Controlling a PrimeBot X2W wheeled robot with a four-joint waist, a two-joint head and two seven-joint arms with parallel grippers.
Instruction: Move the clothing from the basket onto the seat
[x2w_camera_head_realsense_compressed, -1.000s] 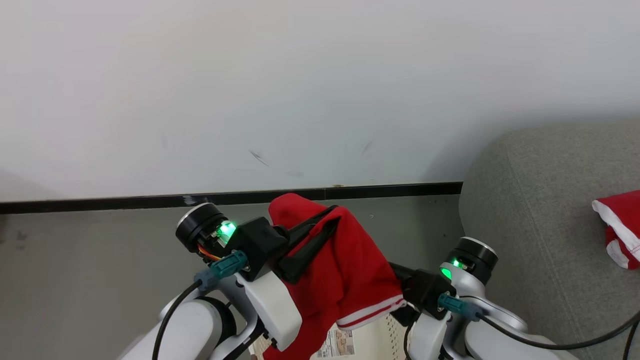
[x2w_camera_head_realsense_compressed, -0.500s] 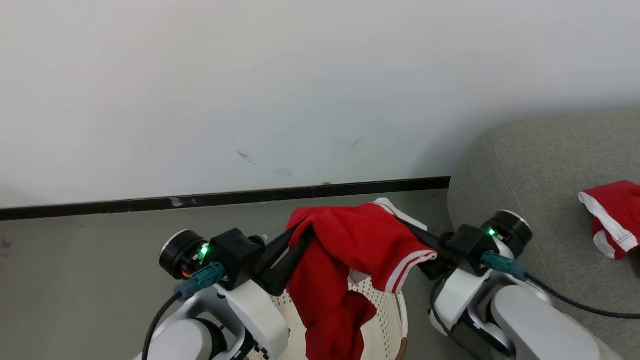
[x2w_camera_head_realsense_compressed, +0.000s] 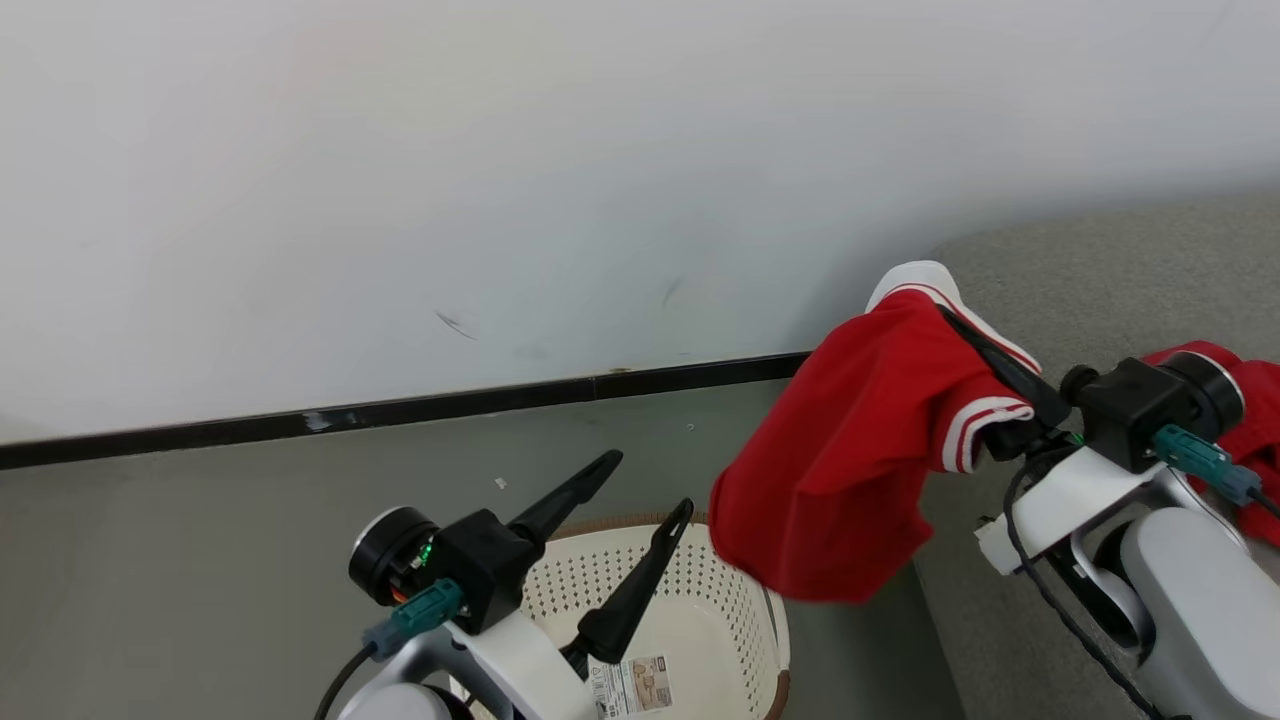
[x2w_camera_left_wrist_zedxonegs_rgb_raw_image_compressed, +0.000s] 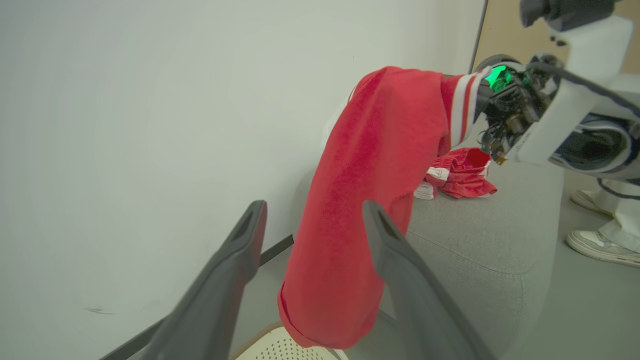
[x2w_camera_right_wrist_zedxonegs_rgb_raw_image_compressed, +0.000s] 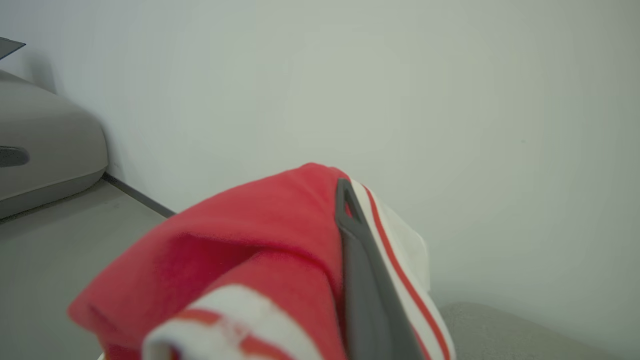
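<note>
Basket (x2w_camera_head_realsense_compressed: 740, 600) is cut off at the bottom edge, its near side hidden behind my left arm. Paper label (x2w_camera_head_realsense_compressed: 630, 685) on its floor is only half visible. Left pincer (x2w_camera_head_realsense_compressed: 648, 483) is above the basket, fingers spread wide, gripping nothing. Right pincer (x2w_camera_head_realsense_compressed: 950, 320) is clamped together on a red garment (x2w_camera_head_realsense_compressed: 840, 480), one finger buried in the fabric. Garment hangs in the air between basket and seat (x2w_camera_head_realsense_compressed: 1100, 280), hem near the basket rim. Farther off, a second red garment (x2w_camera_left_wrist_zedxonegs_rgb_raw_image_compressed: 462, 172) lies on the seat, partly behind my right wrist.
</note>
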